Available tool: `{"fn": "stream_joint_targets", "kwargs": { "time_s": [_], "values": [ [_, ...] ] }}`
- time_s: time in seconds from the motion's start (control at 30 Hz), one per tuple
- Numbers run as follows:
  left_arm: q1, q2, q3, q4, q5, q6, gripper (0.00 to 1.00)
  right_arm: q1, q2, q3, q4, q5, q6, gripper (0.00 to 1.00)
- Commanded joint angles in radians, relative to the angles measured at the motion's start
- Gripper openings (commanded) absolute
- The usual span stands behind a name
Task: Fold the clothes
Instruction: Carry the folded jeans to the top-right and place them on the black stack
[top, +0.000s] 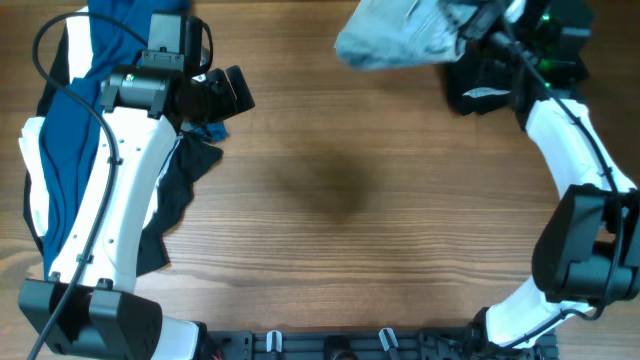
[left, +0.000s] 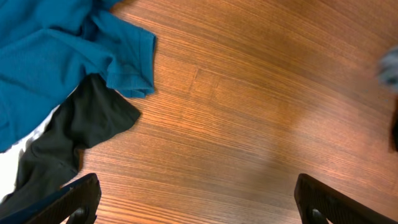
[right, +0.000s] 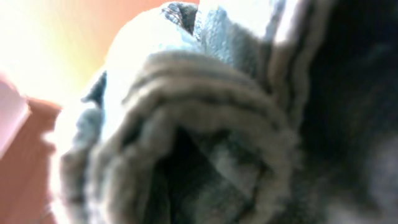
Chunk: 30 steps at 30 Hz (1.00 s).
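While the right arm (top: 568, 135) stretches to the far edge, right gripper (top: 480, 24) pinches shorts (top: 395, 40) | left gripper (left: 199, 204) spread above table (left: 249, 112) | only right wrist shows hem (right: 205, 93) close, blurred

Soft even light; right-wrist denim (right: 186, 124) blurred, glare top-left

Overhead top-down, right wrist against shorts (right: 186, 124)
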Motion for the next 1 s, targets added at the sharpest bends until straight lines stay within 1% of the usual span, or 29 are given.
{"fn": "stream_joint_targets", "kwargs": {
  "time_s": [0.0,0.2,0.4,0.5,0.53,0.83,0.97],
  "values": [
    [0.0,-0.002,0.01,-0.001,-0.014,0.023,1.0,-0.06,-0.03,0.029,0.037,0.174,0.125,0.04],
    [0.0,-0.002,0.01,0.0,-0.018,0.023,1.0,-0.114,-0.028,0.029,0.006,0.428,0.131,0.04],
    [0.0,-0.002,0.01,0.0,-0.025,0.023,1.0,-0.138,-0.025,0.027,-0.024,0.662,0.131,0.04],
    [0.0,-0.002,0.01,0.0,-0.025,0.023,1.0,-0.145,-0.016,0.027,-0.019,0.713,0.13,0.04],
    [0.0,-0.002,0.01,0.0,-0.025,0.023,1.0,-0.149,0.005,0.027,0.006,0.732,0.13,0.04],
    [0.0,-0.002,0.01,0.012,-0.025,0.023,1.0,-0.149,0.172,0.027,0.151,0.717,0.184,0.04],
    [0.0,-0.002,0.01,0.019,-0.025,0.023,1.0,-0.146,0.217,0.027,0.137,0.7,0.183,0.04]
  ]
}}
